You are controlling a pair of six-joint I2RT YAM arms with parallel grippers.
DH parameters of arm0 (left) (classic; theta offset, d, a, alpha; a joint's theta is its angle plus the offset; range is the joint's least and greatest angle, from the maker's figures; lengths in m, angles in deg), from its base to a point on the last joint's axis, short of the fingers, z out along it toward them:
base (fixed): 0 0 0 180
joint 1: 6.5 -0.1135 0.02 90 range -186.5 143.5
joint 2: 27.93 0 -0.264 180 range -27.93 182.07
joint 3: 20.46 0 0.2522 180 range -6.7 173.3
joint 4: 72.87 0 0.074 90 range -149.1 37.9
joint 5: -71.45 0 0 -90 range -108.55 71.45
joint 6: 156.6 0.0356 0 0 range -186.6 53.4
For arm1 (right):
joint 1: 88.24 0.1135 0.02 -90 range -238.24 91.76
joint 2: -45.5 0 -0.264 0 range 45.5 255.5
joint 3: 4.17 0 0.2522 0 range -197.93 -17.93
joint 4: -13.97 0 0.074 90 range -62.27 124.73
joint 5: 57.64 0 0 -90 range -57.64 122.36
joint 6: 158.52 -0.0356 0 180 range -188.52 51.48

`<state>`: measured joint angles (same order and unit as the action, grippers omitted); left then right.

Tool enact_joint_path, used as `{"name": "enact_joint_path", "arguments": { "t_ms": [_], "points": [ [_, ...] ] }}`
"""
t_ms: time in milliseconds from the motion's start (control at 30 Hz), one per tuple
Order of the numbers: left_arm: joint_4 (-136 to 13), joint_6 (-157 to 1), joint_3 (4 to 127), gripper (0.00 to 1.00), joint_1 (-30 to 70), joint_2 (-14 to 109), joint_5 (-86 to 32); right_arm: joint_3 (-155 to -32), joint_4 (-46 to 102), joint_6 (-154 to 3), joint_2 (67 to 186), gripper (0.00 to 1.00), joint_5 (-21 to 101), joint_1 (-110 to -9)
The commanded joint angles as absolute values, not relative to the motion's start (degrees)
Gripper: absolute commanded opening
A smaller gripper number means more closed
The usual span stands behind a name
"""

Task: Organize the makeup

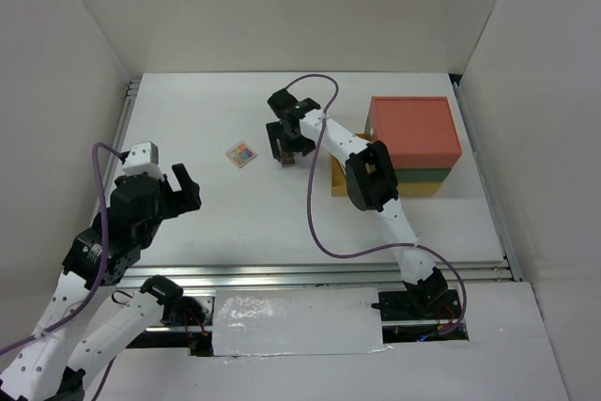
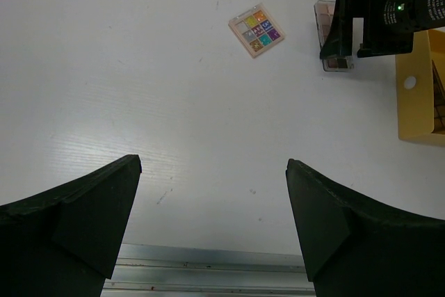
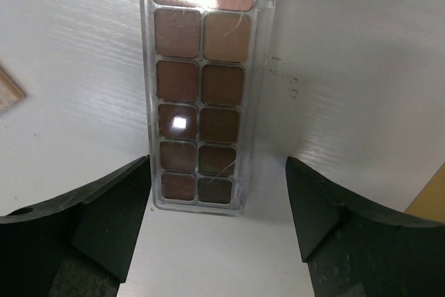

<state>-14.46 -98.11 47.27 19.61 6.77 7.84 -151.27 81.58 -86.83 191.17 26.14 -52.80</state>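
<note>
A long clear eyeshadow palette (image 3: pixel 200 95) of brown and pink shades lies flat on the white table. My right gripper (image 3: pixel 217 165) hangs open over its near end, one finger (image 3: pixel 104 220) close beside the palette's left edge, the other (image 3: pixel 327 206) well off to the right. In the top view this gripper (image 1: pixel 289 150) hides most of that palette. A small square multicolour palette (image 1: pixel 241 154) lies just to its left, also seen from the left wrist (image 2: pixel 257 30). My left gripper (image 1: pixel 183 187) stands open and empty over the table's near left part (image 2: pixel 214 172).
A box with a red top (image 1: pixel 413 129) and green and yellow drawers stands at the right. Its yellow drawer (image 2: pixel 417 95) is pulled out towards the right gripper. A metal rail (image 1: pixel 319 274) runs along the table's near edge, and white walls (image 1: pixel 84 44) enclose it.
</note>
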Motion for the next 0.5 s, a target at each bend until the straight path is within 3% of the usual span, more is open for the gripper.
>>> {"name": "enact_joint_path", "arguments": {
  "t_ms": [0, 333, 467],
  "points": [
    [-17.2, -96.9, 47.0, 1.00, 19.3, 6.2, 7.1, -151.9, 85.5, -86.0, 191.8, 0.83, 26.9, -52.1],
    [-17.4, -96.8, 46.9, 0.99, 19.3, 5.5, 6.8, -150.7, 85.3, -84.8, 190.7, 0.45, 26.6, -51.2],
    [-17.6, -96.7, 46.7, 0.99, 19.4, 5.0, 6.8, -139.7, 79.1, -84.8, 185.2, 0.39, 28.5, -50.6]
  ]
}}
